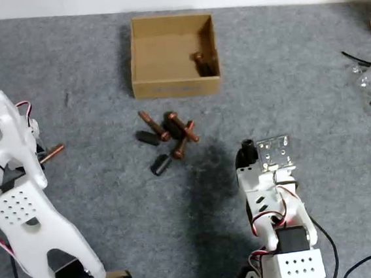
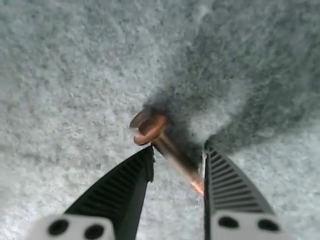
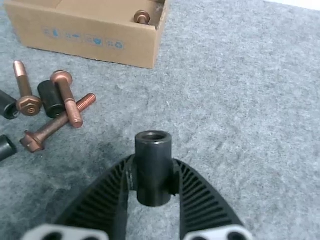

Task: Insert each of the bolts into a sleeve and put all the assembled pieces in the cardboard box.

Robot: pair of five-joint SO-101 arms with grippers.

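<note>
Close the left gripper's [image 2: 177,150] part-open jaws on the bolt at mid-left of the high view, then turn its thread end toward the open mouth of the sleeve [image 3: 153,145], pinched mid-body by the right gripper [image 3: 153,171] at lower centre-right. Match the two axes before pushing, and leave the box [image 1: 167,88], top centre, for afterwards.

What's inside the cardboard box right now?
One copper bolt with a dark sleeve on it lies against the right wall of the cardboard box. How far the bolt sits in the sleeve is lost in the corner's shadow.
</note>
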